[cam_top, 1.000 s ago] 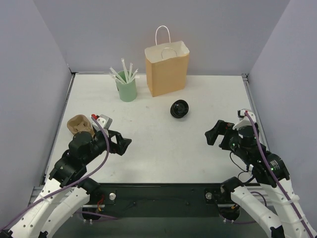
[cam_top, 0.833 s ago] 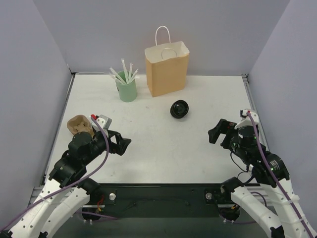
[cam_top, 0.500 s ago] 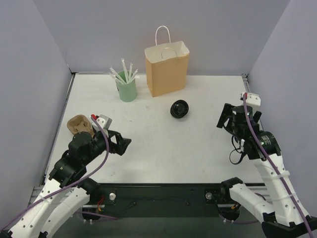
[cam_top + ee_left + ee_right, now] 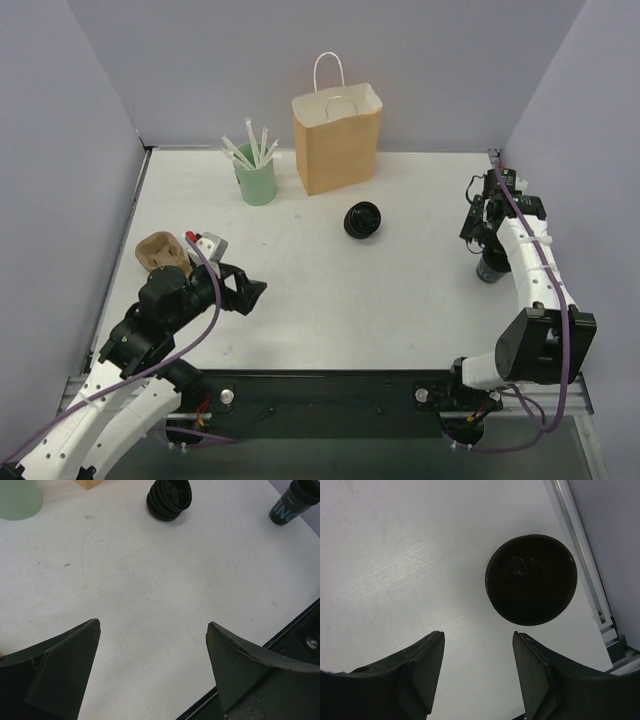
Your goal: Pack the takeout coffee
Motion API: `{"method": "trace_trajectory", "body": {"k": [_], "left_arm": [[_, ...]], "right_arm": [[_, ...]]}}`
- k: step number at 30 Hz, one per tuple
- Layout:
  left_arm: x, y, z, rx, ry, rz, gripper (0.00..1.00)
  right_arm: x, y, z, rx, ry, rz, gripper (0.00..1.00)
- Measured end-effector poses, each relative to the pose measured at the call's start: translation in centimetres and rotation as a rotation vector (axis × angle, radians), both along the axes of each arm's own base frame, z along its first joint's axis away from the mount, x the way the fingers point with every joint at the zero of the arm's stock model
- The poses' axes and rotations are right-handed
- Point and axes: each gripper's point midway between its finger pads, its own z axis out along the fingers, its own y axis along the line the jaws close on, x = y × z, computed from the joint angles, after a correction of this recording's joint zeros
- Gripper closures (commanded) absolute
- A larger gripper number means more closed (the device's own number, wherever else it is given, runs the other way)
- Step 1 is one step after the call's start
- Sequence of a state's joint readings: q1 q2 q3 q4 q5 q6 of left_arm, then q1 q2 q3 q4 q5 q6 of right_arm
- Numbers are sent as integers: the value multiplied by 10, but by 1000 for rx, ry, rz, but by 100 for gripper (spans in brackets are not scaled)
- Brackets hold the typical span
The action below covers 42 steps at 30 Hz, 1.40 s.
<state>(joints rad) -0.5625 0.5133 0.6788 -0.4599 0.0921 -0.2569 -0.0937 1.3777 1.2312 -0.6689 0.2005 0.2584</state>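
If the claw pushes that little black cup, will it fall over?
It might tip: the black cup stands upright and narrows toward its bottom. It looks small and disposable, so probably light enough to slide. It sits near the edge of the table, so a push could knock it against the wall.

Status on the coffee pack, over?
Left gripper open, empty. Right gripper open, empty, above black cup; cup upright, not between fingers. Nothing blocking it; brown bag stands at back.

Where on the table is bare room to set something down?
Free: the wide middle, from the round black lid to the near edge; the far right corner beside the brown paper bag. Crowded: bag and mint-green straw cup.
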Motion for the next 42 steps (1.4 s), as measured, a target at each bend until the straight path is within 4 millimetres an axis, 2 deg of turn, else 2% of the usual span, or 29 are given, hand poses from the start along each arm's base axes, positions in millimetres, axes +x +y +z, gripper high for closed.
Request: {"method": "trace_trajectory", "body": {"k": [3,6,12,17,20,21,24,28,30,32,35,39,42], "left_arm": [[0,-2,-2,2,8,-10,3],[0,-4,-5,7,23,-20,4],[-1,-7,-7,8,34,-36,4],[-3,-6,-3,-1,17,-35,4],[-3,-6,-2,-3,15,-35,4],[-3,-6,-2,-2,15,-35,4],[-3,-5,-2,-1,15,-31,4],[-1,-3,-3,3,13,-14,4],[0,-2,-3,6,12,-7,4],[1,0,-3,10,10,2,4],[3,3,-4,20,11,20,5],[7,9,-7,37,11,59,5],[10,14,-8,49,11,89,5]], "right_arm": [[7,-9,-20,2,77,-8,50],[16,-16,-31,-4,129,4,59],[34,-26,-41,-12,171,34,64],[35,-30,-60,-8,233,53,69],[34,-31,-68,3,262,62,81],[34,-30,-70,6,266,67,90],[34,-27,-72,22,272,88,100],[37,-15,-73,41,272,124,100],[39,0,-71,36,267,167,100],[42,26,-63,33,245,236,100],[39,80,-48,35,194,380,100],[20,168,-28,39,127,615,100],[5,210,-26,39,120,729,100]]}}
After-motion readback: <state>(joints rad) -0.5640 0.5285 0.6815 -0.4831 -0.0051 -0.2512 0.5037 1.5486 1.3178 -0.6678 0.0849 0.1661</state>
